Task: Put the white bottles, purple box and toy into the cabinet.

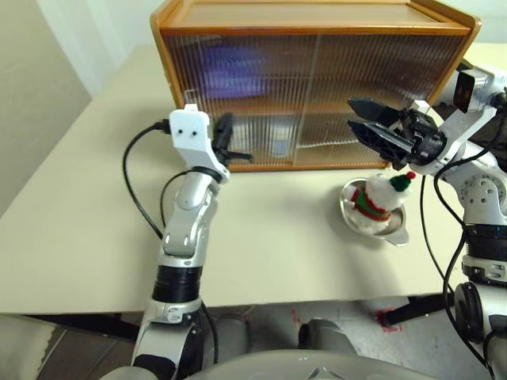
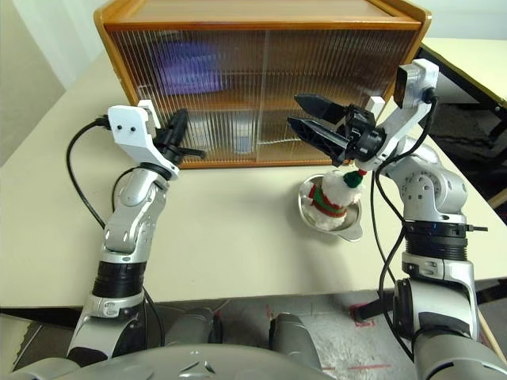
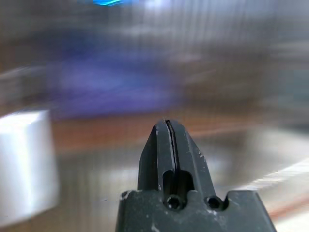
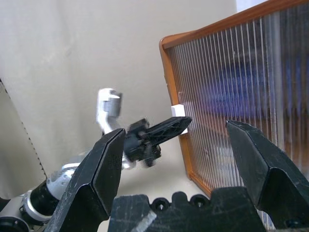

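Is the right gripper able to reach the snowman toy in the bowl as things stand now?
Probably yes. The right gripper is open and hangs just above the snowman toy in its metal bowl, with nothing between them; the cabinet stands behind.

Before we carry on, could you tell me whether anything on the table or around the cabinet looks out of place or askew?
Nothing stands out. The cabinet sits square with both ribbed doors shut. A purple shape and a white one show dimly behind them. The toy sits upright in its metal bowl on the table, nothing spilled.
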Motion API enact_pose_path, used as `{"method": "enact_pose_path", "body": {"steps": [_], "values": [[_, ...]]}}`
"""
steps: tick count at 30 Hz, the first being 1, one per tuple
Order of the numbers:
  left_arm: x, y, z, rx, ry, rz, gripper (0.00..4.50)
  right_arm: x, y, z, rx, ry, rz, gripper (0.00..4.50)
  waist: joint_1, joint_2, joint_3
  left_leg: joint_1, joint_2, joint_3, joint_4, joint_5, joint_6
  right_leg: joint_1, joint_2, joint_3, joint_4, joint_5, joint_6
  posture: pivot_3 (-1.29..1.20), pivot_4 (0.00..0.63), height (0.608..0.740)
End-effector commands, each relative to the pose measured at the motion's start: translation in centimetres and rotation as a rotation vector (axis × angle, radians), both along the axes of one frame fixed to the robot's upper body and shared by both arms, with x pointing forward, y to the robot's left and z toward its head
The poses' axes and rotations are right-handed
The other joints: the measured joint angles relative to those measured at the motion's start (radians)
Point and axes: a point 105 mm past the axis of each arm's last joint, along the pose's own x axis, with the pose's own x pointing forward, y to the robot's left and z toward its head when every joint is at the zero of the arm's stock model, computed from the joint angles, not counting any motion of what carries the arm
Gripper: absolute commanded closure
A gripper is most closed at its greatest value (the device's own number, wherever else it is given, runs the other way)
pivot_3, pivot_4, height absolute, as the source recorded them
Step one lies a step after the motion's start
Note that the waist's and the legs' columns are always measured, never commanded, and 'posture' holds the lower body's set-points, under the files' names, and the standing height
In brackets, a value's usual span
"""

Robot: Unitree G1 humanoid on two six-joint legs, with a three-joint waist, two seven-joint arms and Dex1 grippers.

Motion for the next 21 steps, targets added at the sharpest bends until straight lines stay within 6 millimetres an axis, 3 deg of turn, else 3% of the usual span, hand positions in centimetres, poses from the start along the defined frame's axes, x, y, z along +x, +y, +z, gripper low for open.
{"method": "enact_pose_path", "body": {"steps": [1, 7, 11, 15, 17, 21], "values": [[-1.5, -2.1, 1.7, 0.026, -0.096, -0.234, 3.86, 0.0, -0.4, 0.0, -0.009, -0.011, -0.032, 0.00, -0.001, 0.000, 0.000, 0.000, 0.000, 0.000, 0.000, 0.000, 0.000, -0.001, 0.000, 0.000, 0.000, 0.000, 0.000, 0.06, 0.000, 0.740], [-3.1, -1.1, 3.1, -0.010, -0.067, -0.591, 1.59, 0.1, -2.4, -0.5, -0.016, -0.004, -0.188, 0.00, -0.025, 0.001, 0.000, 0.000, 0.001, 0.001, 0.000, 0.003, 0.004, -0.002, 0.002, 0.000, 0.001, -0.001, -0.002, 0.02, 0.000, 0.740], [-4.0, 0.9, 3.8, 0.049, -0.076, -0.687, 0.02, 0.5, -4.7, -1.0, -0.033, 0.007, -0.347, 0.00, -0.052, 0.000, 0.000, 0.000, 0.001, 0.001, 0.000, 0.003, 0.005, -0.002, 0.002, 0.000, 0.002, -0.002, -0.001, 0.00, 0.000, 0.740], [-4.6, 2.9, 3.9, 0.100, -0.046, -0.743, 0.01, 2.0, -8.2, -2.1, -0.091, 0.078, -0.549, 0.17, -0.074, 0.000, 0.000, 0.000, 0.000, 0.001, 0.000, 0.003, 0.005, -0.001, 0.002, 0.001, 0.002, -0.003, 0.000, -0.01, 0.000, 0.740], [-4.7, 3.6, 4.0, 0.122, -0.045, -0.744, 0.00, 2.7, -9.7, -2.5, -0.120, 0.112, -0.626, 0.63, -0.084, 0.000, 0.000, 0.001, 0.000, 0.001, 0.000, 0.003, 0.005, 0.000, 0.002, 0.001, 0.002, -0.003, 0.000, -0.01, 0.000, 0.740], [-4.8, 4.4, 4.1, 0.135, -0.035, -0.748, 0.00, 4.1, -11.3, -3.2, -0.204, 0.148, -0.732, 2.09, -0.099, 0.001, 0.000, 0.003, 0.000, 0.001, 0.000, 0.003, 0.005, 0.003, 0.003, 0.002, 0.002, -0.006, 0.000, 0.00, 0.000, 0.740]]}}
